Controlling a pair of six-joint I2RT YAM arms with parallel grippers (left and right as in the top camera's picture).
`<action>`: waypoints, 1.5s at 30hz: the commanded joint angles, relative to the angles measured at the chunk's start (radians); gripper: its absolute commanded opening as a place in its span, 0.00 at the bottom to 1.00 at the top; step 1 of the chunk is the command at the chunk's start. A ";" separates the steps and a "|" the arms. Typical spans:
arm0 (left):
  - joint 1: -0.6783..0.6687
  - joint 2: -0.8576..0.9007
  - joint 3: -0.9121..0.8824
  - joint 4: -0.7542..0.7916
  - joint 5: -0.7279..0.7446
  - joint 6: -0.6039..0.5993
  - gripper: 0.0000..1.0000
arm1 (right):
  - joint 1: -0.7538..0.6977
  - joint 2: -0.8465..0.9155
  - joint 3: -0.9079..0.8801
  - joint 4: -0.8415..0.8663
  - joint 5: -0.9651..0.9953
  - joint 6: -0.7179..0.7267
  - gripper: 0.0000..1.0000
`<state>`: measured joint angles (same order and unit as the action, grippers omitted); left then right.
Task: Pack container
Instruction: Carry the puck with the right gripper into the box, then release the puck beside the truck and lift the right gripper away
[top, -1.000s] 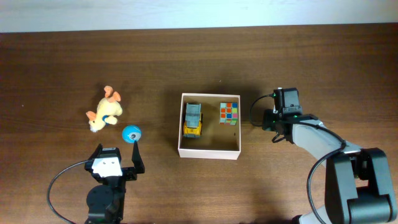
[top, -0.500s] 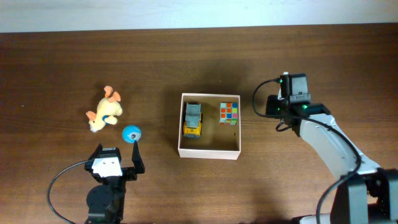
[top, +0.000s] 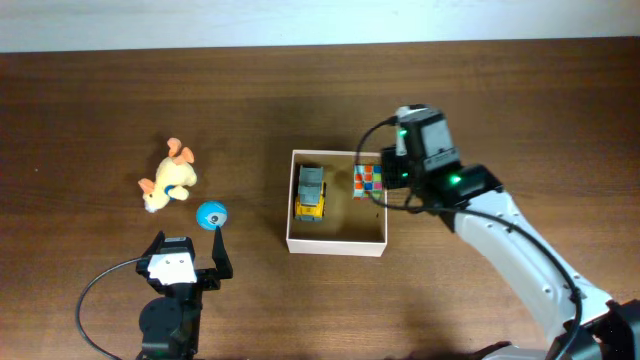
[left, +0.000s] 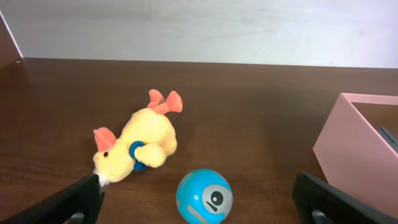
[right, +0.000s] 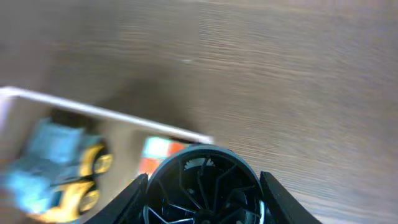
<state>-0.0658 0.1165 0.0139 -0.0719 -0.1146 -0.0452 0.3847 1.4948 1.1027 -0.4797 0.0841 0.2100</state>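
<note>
L arm (top: 170, 305) parked, jaws apart — R arm (top: 505, 240) out.

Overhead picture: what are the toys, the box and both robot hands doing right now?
container: open-topped, two toys inside.
toy truck: inside the container.
colour cube: inside the container.
plush duck: lying on the table, outside.
blue ball: on the table, outside.
left gripper: fingers open, empty.
right gripper: above the container's rim; fingers unclear.
</note>
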 joint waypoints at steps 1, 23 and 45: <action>0.003 -0.006 -0.005 -0.001 0.006 0.019 0.99 | 0.073 -0.022 0.026 0.014 0.000 0.008 0.44; 0.003 -0.006 -0.005 -0.001 0.006 0.019 0.99 | 0.212 0.174 0.026 0.127 0.012 0.034 0.44; 0.003 -0.006 -0.005 -0.001 0.006 0.019 0.99 | 0.212 0.264 0.026 0.187 0.001 0.060 0.44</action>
<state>-0.0658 0.1165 0.0139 -0.0719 -0.1146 -0.0452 0.5892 1.7416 1.1091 -0.3061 0.0872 0.2619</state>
